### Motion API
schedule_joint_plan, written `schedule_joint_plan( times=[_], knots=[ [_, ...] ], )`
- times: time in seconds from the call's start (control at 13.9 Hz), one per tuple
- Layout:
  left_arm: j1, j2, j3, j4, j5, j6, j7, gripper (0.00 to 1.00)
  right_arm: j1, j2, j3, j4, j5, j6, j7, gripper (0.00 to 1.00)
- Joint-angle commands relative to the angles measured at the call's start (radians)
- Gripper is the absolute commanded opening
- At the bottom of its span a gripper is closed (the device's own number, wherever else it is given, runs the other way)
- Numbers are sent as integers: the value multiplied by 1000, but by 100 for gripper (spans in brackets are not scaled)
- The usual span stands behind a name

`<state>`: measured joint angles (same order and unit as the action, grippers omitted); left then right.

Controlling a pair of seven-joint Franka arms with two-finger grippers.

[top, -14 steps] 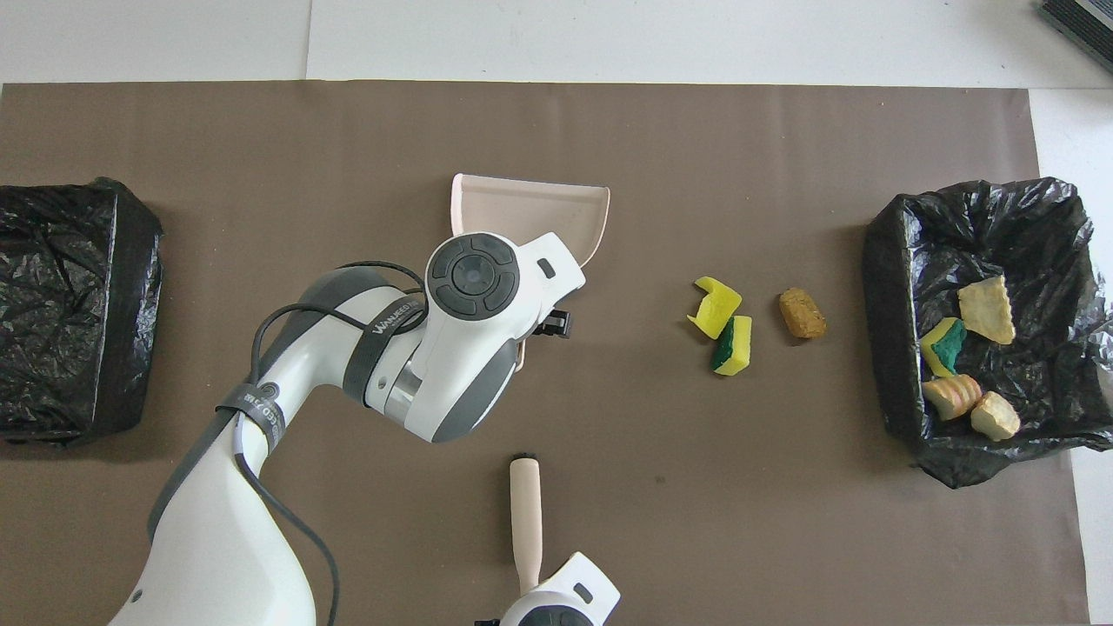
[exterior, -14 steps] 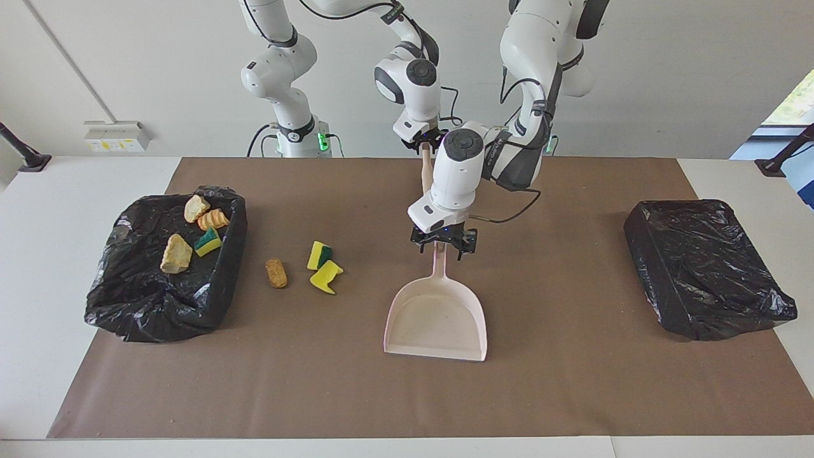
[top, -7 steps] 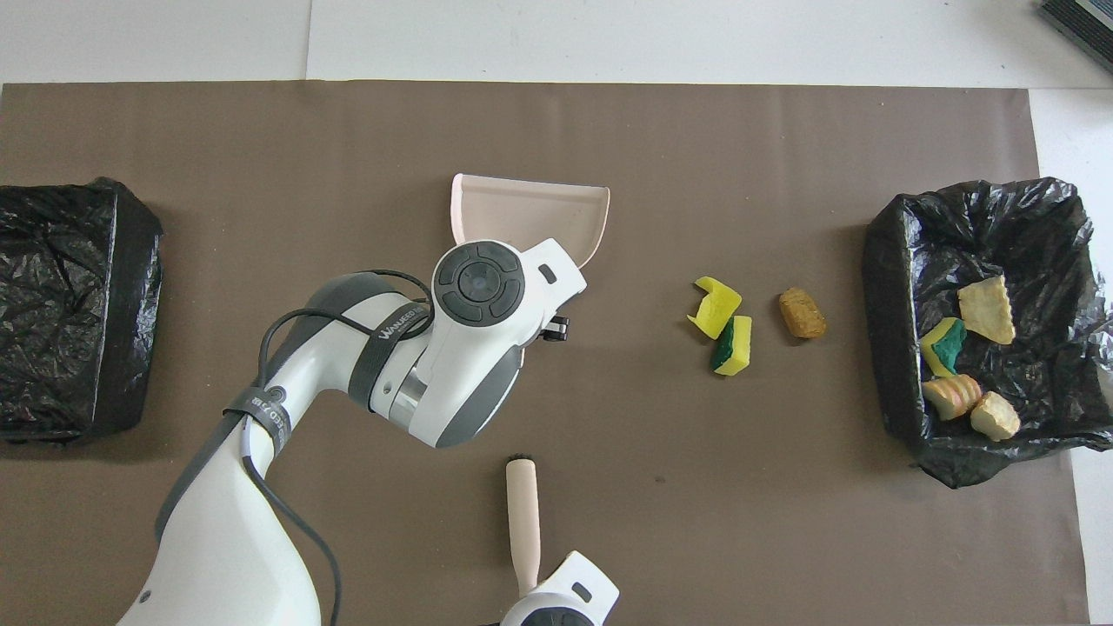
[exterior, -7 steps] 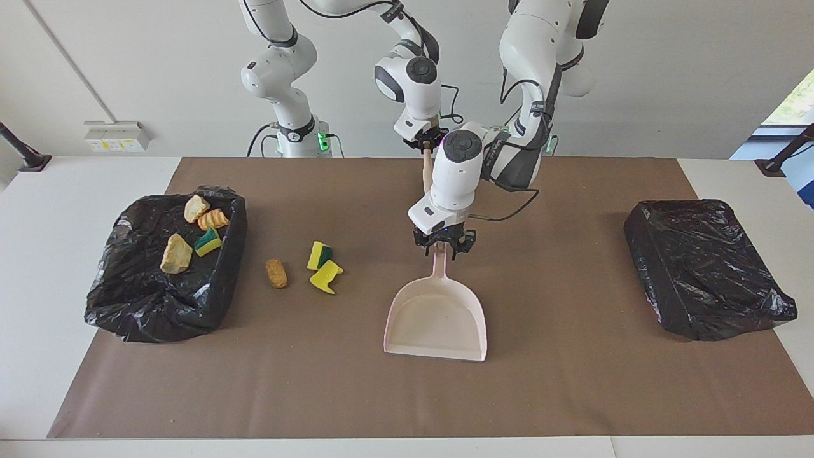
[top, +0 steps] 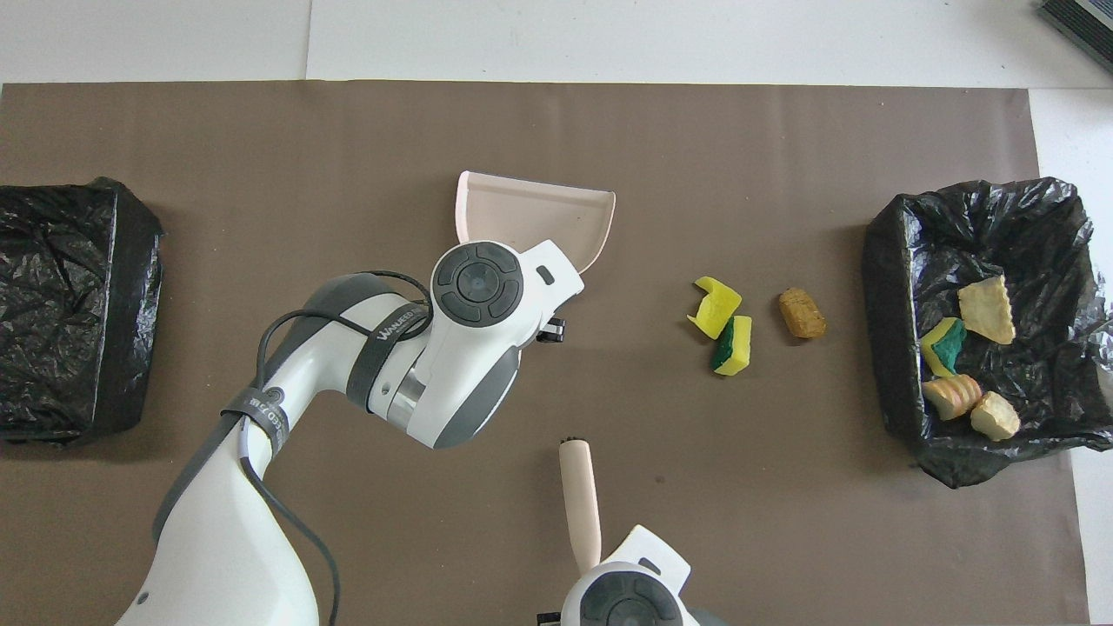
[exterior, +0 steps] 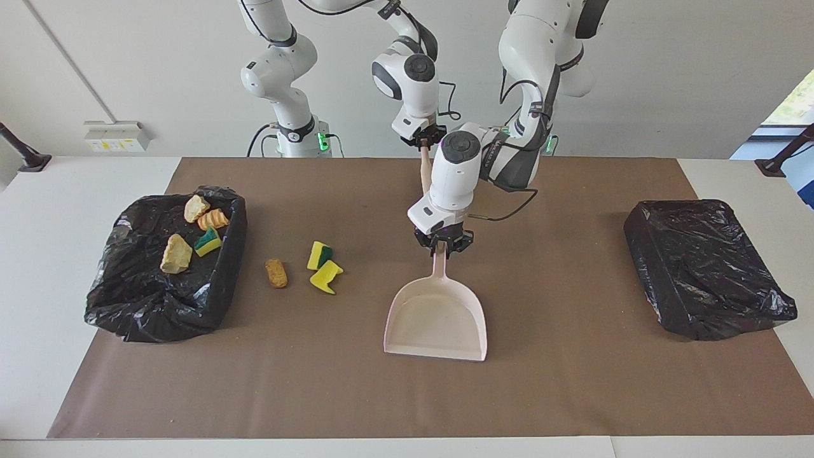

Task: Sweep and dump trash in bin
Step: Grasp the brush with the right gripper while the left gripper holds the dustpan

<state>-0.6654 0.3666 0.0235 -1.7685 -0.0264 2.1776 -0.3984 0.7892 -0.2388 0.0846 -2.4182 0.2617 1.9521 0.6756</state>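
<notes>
Your left gripper [exterior: 443, 249] sits low at mid-worktop, fingers closed on the top end of the dustpan [exterior: 437, 316] handle; in the overhead view the wrist hides the grip itself. The pan lies flat on the brown mat [exterior: 572, 381], its open mouth pointing away from the robots. Your right gripper [exterior: 422, 141] is close to the robots' edge of the mat, fingers shut on the beige brush [top: 581, 502] handle; from above, the brush head slants out from under the wrist with its dark tip toward the mat's middle. The left wrist covers the lower part of the brush in the facing view, so you cannot tell there whether the bristles touch the mat. Trash: three scraps are loose on the mat, toward the right arm's end, well apart from the pan. These are a yellow sponge bit [exterior: 326, 278], a yellow-and-green sponge bit [exterior: 318, 254] touching it, and a brown lump [exterior: 276, 272] just beside them, nearer the bin [exterior: 159, 312]. The bin, lined with black bag, holds four more: two tan chunks [exterior: 176, 253], a striped orange-tan piece [exterior: 213, 219] and a green-and-yellow sponge bit [exterior: 207, 242]. A second black-bagged box [exterior: 706, 267] sits at the left arm's end.
</notes>
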Motion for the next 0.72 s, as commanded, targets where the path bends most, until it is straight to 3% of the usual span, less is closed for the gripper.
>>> schedule_joint_plan(
  times=[0.0, 0.29, 0.65],
  knots=[
    [-11, -55, 18, -22, 52, -56, -1, 15, -91, -40, 3, -16, -53, -70, -59, 0],
    [7, -112, 21, -23, 86, -165, 186, 10, -301, -48, 4, 7, -135, -117, -198, 0],
    [23, -135, 23, -35, 86, -205, 628, 10, -464, 82, 7, 149, -378, -125, -290, 0]
  ],
)
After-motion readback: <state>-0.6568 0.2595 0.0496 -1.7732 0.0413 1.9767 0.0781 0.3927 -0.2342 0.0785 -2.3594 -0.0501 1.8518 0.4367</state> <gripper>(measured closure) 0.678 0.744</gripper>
